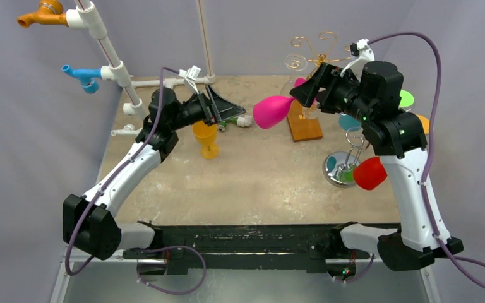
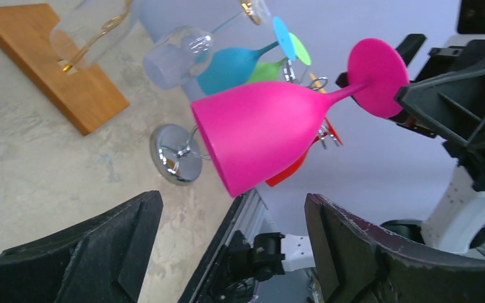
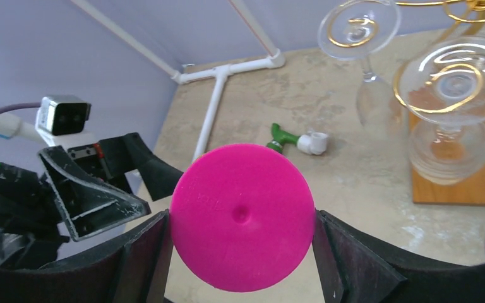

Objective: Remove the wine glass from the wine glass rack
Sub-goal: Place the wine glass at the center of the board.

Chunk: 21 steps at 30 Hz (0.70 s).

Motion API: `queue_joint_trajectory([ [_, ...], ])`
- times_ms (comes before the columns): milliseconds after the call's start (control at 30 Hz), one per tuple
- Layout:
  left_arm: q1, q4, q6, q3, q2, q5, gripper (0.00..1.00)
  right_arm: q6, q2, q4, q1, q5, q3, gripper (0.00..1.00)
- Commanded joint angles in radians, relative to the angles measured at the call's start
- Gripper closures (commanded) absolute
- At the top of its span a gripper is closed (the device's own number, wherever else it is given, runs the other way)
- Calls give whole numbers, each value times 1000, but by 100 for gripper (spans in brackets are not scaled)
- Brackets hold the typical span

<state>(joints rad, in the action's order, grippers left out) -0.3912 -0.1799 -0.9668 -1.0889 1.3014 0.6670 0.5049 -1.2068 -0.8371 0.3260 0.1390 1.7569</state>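
wine glass [image 1: 273, 111], pink, in right tool [image 1: 302, 95]

wine glass [image 1: 273, 111] left of wooden board [image 1: 304, 123], cup [image 1: 206, 139] further left, wire rack [image 1: 331, 177] front-right

Bare table [image 1: 259, 189] up front; clutter behind and to the right.
The pink wine glass [image 1: 273, 111], lying sideways, fills the gap between my left gripper [image 1: 220, 113] and right gripper [image 1: 304, 93]. An orange glass [image 1: 206, 139] stands just beside my left; the wooden rack [image 1: 305, 123] and chrome rack [image 1: 340, 172] crowd my right.
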Motion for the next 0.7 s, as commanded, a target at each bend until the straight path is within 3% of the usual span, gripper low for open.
queue_joint_trajectory([
  [0,12,-306,-186,25,-17,94,12,76,-17,144,-3,113,68,57],
  [233,15,-648,-434,99,42,115,26,126,-30,223,-2,156,53,57],
  [667,15,-1077,-723,166,116,89,45,161,-29,308,-46,248,-3,55],
])
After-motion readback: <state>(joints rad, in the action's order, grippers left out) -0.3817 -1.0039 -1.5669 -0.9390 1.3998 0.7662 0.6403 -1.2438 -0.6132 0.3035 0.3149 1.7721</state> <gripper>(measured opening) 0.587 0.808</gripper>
